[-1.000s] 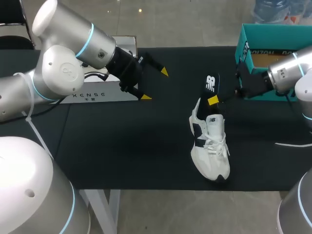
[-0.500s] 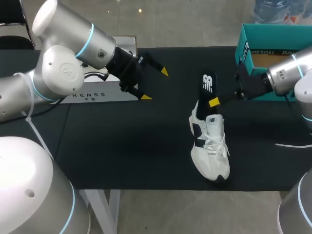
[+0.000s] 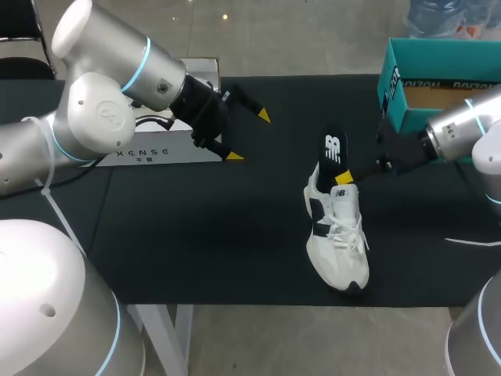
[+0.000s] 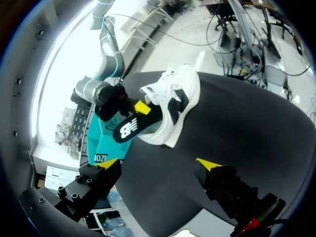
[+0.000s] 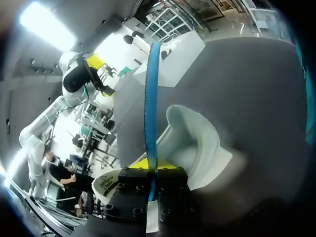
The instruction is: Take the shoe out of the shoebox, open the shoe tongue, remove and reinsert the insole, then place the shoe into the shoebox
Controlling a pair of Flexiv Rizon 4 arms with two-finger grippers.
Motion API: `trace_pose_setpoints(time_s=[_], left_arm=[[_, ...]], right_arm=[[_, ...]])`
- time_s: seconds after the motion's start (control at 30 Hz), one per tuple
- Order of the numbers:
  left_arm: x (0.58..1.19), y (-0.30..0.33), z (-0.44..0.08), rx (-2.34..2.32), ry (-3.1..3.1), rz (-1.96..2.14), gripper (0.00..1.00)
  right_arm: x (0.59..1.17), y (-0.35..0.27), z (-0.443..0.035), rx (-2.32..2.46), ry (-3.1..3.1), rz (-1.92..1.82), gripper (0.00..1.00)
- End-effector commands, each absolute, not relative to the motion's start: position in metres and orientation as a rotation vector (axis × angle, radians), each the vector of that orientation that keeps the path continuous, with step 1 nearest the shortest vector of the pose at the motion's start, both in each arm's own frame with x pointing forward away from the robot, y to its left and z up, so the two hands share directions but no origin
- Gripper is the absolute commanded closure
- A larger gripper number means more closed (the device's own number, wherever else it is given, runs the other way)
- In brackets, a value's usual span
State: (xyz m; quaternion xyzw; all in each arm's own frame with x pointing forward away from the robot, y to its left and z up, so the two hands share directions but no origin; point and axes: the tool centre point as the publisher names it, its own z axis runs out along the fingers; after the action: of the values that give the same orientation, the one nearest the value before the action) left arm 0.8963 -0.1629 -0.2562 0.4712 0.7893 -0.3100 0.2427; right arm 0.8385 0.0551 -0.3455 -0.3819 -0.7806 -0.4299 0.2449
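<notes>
A white shoe with dark panels (image 3: 337,235) lies on its sole on the black table, toe toward the front edge. A black insole (image 3: 334,149) stands tilted above the shoe's heel opening, its lower end at the collar. My right gripper (image 3: 343,178) is shut on the insole's lower part. In the right wrist view the insole (image 5: 150,103) runs edge-on out of the gripper (image 5: 150,165), with the shoe's heel (image 5: 190,143) just beside it. My left gripper (image 3: 249,136) hangs open over the table's left, holding nothing; the shoe (image 4: 173,101) and insole (image 4: 131,127) lie to the right of it.
The teal shoebox (image 3: 389,82) stands open at the back right, behind my right arm. A white box (image 3: 168,145) lies at the back left under my left arm. Dark bare mat stretches between the left gripper and the shoe.
My right gripper has shut on the insole and brought it a little nearer the shoe's heel, standing it more upright. The left arm has kept still.
</notes>
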Motion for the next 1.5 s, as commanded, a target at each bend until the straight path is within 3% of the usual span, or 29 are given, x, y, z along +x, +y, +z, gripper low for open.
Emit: trace_pose_setpoints(time_s=[0.03,0.27,0.3,0.33,0.43,0.47,0.5,0.9,0.93,0.97,1.0,1.07,1.5], left_arm=[[0.896,-0.163,-0.256,1.29,2.16,-0.843,0.0],[0.896,-0.163,-0.256,1.29,2.16,-0.843,0.0],[0.896,-0.163,-0.256,1.29,2.16,-0.843,0.0],[0.896,-0.163,-0.256,1.29,2.16,-0.843,0.0],[0.896,-0.163,-0.256,1.29,2.16,-0.843,0.0],[0.896,-0.163,-0.256,1.29,2.16,-0.843,0.0],[0.896,-0.163,-0.256,1.29,2.16,-0.843,0.0],[0.896,-0.163,-0.256,1.29,2.16,-0.843,0.0],[0.896,-0.163,-0.256,1.29,2.16,-0.843,0.0],[0.896,-0.163,-0.256,1.29,2.16,-0.843,0.0],[0.896,-0.163,-0.256,1.29,2.16,-0.843,0.0],[0.896,-0.163,-0.256,1.29,2.16,-0.843,0.0],[0.896,-0.163,-0.256,1.29,2.16,-0.843,0.0]], right_arm=[[0.831,0.055,-0.35,-1.044,-2.13,-1.152,1.0],[0.829,0.057,-0.353,-1.042,-2.129,-1.121,1.0],[0.83,0.057,-0.352,-1.043,-2.13,-1.122,0.95],[0.832,0.058,-0.351,-1.043,-2.132,-1.123,0.76],[0.837,0.059,-0.348,-1.049,-2.146,-1.125,0.49],[0.839,0.058,-0.346,-1.051,-2.15,-1.128,0.07],[0.841,0.059,-0.345,-1.05,-2.154,-1.132,0.0],[0.873,0.056,-0.333,-1.043,-2.202,-1.166,0.01],[0.873,0.055,-0.333,-1.043,-2.204,-1.168,0.13],[0.874,0.055,-0.332,-1.042,-2.206,-1.17,0.45],[0.876,0.055,-0.332,-1.042,-2.208,-1.172,0.58],[0.877,0.054,-0.331,-1.043,-2.211,-1.179,1.0],[0.864,0.057,-0.337,-1.04,-2.195,-1.167,1.0]])
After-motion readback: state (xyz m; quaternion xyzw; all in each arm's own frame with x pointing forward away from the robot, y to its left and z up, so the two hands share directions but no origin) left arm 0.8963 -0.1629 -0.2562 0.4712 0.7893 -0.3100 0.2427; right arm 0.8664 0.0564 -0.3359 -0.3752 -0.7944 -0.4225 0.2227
